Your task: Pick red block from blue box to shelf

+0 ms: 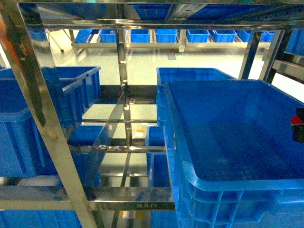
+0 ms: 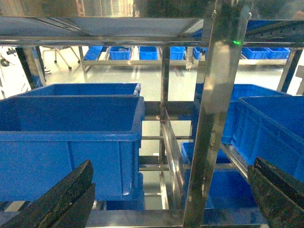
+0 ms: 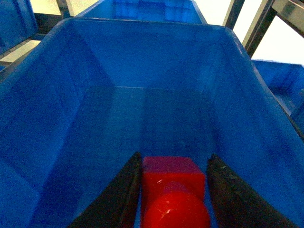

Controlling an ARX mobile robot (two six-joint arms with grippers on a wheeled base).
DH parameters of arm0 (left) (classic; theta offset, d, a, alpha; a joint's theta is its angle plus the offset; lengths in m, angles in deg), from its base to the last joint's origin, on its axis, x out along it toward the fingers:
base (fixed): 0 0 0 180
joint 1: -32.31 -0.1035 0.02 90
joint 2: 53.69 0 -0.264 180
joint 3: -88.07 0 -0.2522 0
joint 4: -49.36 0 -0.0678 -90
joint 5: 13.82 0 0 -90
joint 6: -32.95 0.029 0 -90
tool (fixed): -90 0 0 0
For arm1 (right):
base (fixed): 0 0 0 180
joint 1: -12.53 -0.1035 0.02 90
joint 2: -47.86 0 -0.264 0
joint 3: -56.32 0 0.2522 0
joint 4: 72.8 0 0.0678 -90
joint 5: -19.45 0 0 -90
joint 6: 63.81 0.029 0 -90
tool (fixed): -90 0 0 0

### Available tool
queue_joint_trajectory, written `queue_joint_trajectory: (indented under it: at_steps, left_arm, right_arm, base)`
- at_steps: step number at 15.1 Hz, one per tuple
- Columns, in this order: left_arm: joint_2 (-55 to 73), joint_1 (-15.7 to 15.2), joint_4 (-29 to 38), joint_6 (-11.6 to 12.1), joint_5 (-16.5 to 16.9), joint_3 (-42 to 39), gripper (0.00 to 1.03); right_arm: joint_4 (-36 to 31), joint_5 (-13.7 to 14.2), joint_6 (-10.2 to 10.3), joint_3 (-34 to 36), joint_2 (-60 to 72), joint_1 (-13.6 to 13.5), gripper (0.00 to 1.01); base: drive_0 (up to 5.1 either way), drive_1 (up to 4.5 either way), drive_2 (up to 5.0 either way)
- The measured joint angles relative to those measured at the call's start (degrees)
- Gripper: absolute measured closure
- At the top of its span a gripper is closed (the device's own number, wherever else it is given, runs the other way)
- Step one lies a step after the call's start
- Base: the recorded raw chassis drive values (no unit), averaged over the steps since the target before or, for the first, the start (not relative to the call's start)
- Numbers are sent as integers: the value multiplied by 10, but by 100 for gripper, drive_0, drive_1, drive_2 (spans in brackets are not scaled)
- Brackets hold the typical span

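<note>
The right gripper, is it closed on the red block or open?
It is opening: the right gripper has both dark fingers at the sides of the red block, above a blue crate.

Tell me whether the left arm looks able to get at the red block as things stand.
Probably not. The red block sits between the right gripper fingers over the dark blue crate. The left gripper hangs open on the other side, with an upright shelf post between it and that crate.

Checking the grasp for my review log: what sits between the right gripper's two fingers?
The red block sits between the right gripper's fingers, above the floor of a dark blue crate. The right wrist view shows it.
</note>
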Motion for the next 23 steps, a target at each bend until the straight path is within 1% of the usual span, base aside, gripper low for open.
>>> queue_joint_trajectory:
  at_steps: [1,3,4,5,6,7,8,9,10,11,13,15,16,17,18,19,23]
  left_arm:
    - [0,0,0,0,0,0,5]
    - [0,0,0,0,0,0,5]
    - [0,0,0,0,0,0,5]
    - [0,0,0,0,0,0,5]
    - [0,0,0,0,0,0,5]
    - [0,0,0,0,0,0,5]
    - [0,0,0,0,0,0,5]
    - [0,0,0,0,0,0,5]
    - [0,0,0,0,0,0,5]
    - [0,0,0,0,0,0,5]
    - [0,0,0,0,0,0,5]
    - [0,0,0,0,0,0,5]
    - [0,0,0,0,0,0,5]
    - [0,0,0,0,0,0,5]
    - [0,0,-1,0,0,0,5]
    - [0,0,0,0,0,0,5]
    - [0,0,0,0,0,0,5]
  right_arm:
    - [-14,6,0,-8,23,-7,56]
    - [-40,12,2,-4,25,-15,30]
    - [-47,22,1,10,4,-19,19]
    - [-48,36,-1,42,-40,-22,6]
    - [-41,57,-5,87,-103,-30,2]
    - [-15,72,-14,137,-184,-38,4]
    - [20,99,-26,179,-260,-55,3]
    - [-7,102,-32,224,-319,-59,5]
    - [-108,74,-17,247,-323,-44,17]
    - [-113,59,-6,259,-346,-30,30]
    - [-63,36,2,274,-418,-9,56]
    - [-6,19,2,283,-482,7,82]
    - [22,-12,6,286,-512,28,95]
    - [45,-33,8,286,-543,63,99]
    - [71,-34,8,286,-571,68,99]
    - [95,-39,8,286,-597,66,99]
    - [179,-39,8,286,-686,65,99]
  base:
    - [0,0,0]
    - [0,0,0]
    - [0,0,0]
    - [0,0,0]
    - [0,0,0]
    - [0,0,0]
    - [0,0,0]
    - [0,0,0]
    - [0,0,0]
    - [0,0,0]
    - [0,0,0]
    - [0,0,0]
    - [0,0,0]
    - [0,0,0]
    - [0,0,0]
    - [0,0,0]
    - [0,0,0]
